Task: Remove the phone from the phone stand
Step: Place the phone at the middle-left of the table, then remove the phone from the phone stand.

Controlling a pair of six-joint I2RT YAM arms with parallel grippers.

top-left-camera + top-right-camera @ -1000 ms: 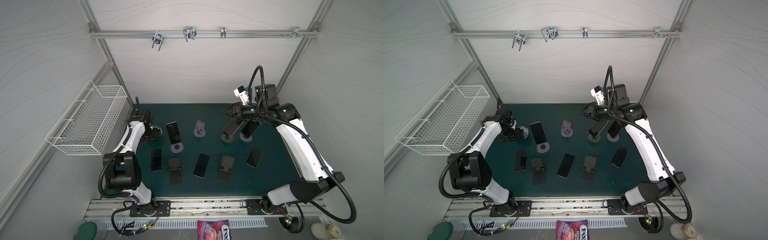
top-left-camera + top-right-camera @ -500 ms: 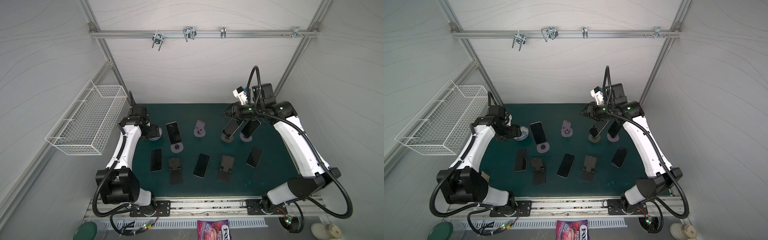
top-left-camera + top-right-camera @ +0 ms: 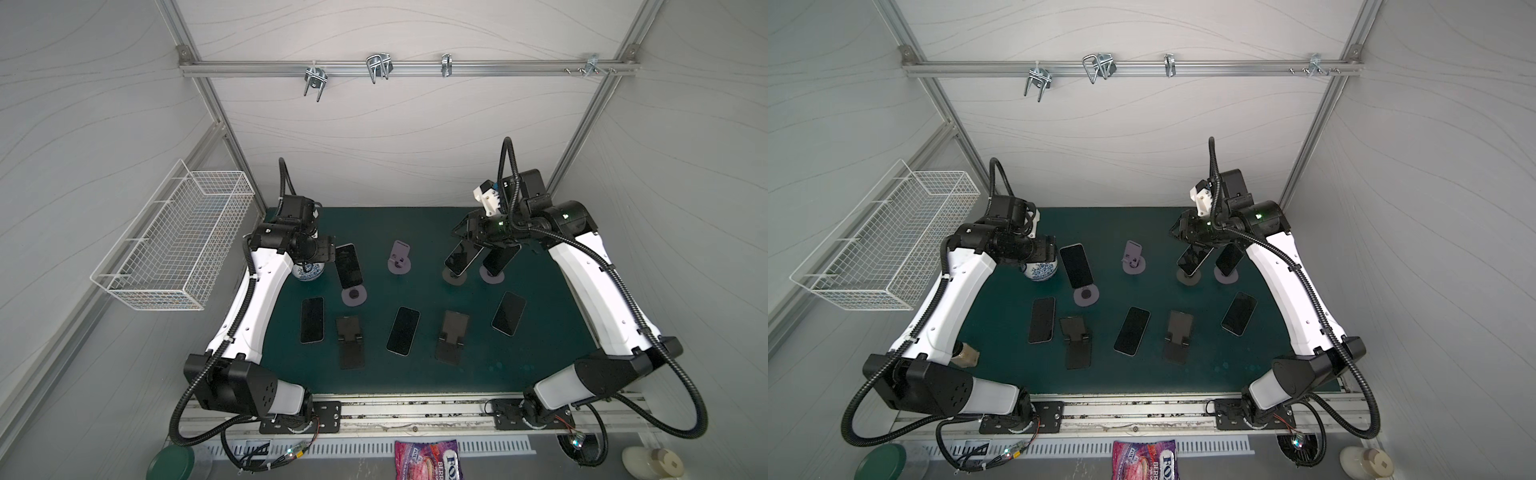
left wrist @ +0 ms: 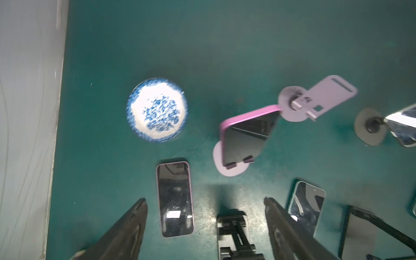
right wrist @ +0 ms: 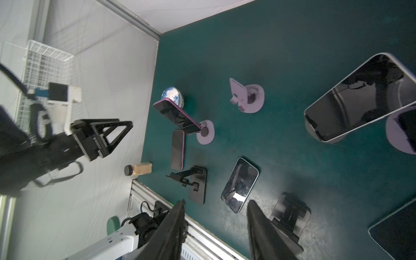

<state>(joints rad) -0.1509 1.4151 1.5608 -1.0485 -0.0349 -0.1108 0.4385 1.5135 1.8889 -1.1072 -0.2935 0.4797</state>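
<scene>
Above the dark green table, the left claw and the right claw are both held spread apart, with nothing gripped. Near the left claw, the purple-cased black phone is propped, tilted, on the lilac round-based plastic phone stand.

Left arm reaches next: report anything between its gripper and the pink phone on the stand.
Nothing visible does. The left gripper hangs open beside the pink phone; the bowl sits lower, under the gripper, not between them.
</scene>
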